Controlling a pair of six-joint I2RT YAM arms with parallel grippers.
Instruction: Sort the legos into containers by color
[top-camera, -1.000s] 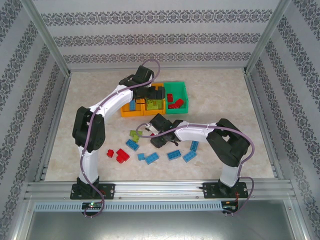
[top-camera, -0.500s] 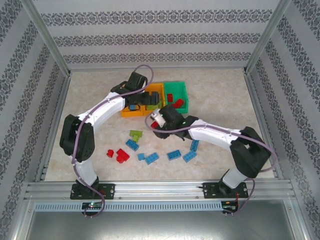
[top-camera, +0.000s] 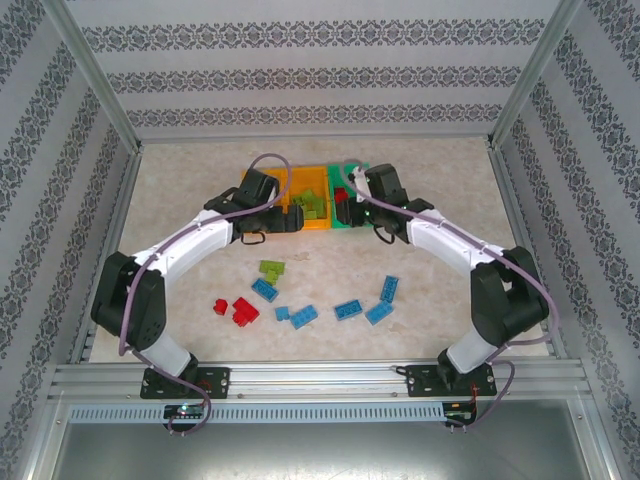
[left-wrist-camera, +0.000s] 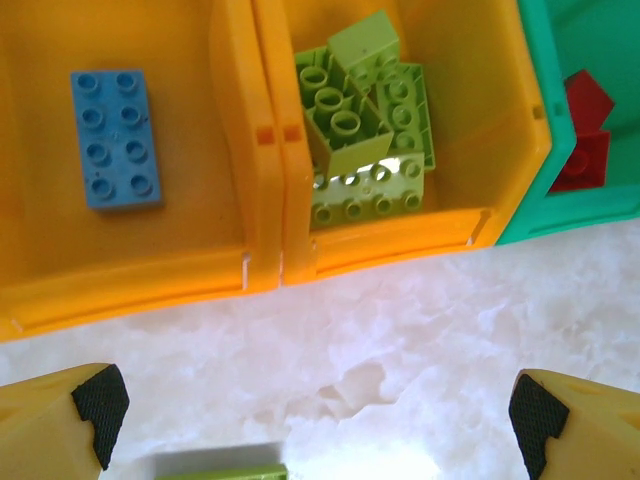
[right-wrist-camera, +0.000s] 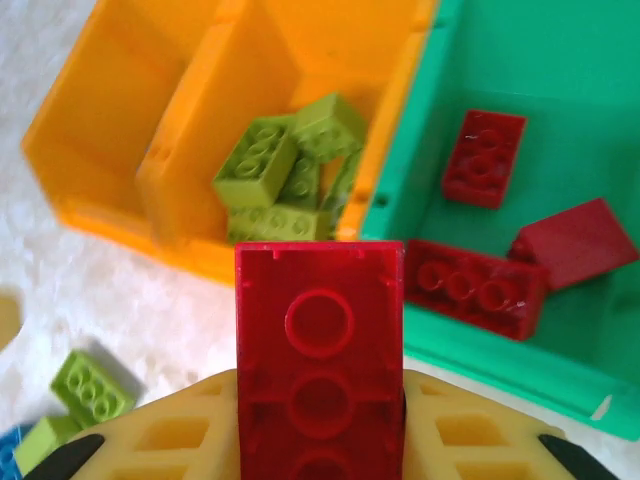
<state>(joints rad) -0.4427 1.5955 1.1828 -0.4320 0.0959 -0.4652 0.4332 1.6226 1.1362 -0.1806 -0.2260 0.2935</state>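
Right gripper (right-wrist-camera: 320, 455) pinching red brick (right-wrist-camera: 320, 340) by long sides; brick's long axis runs straight out from wrist, far end pointing at near wall of green bin (right-wrist-camera: 470, 375), red bricks (right-wrist-camera: 480, 280) inside. Left gripper (left-wrist-camera: 320, 425) jaws spread wide over bare table (left-wrist-camera: 420, 330), just before two orange bins (left-wrist-camera: 130, 270): blue brick (left-wrist-camera: 115, 137) in left one, lime bricks (left-wrist-camera: 360, 150) in right. Loose bricks (top-camera: 300, 315) scattered on pale marbled table; patterned wallpaper walls (top-camera: 320, 80), metal frame (top-camera: 90, 60)

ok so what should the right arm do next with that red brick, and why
Probably ease the right pincer forward until the red brick it grips is well over the green bin, then open. The brick hangs by that bin's near corner, and the bin already holds other red bricks.
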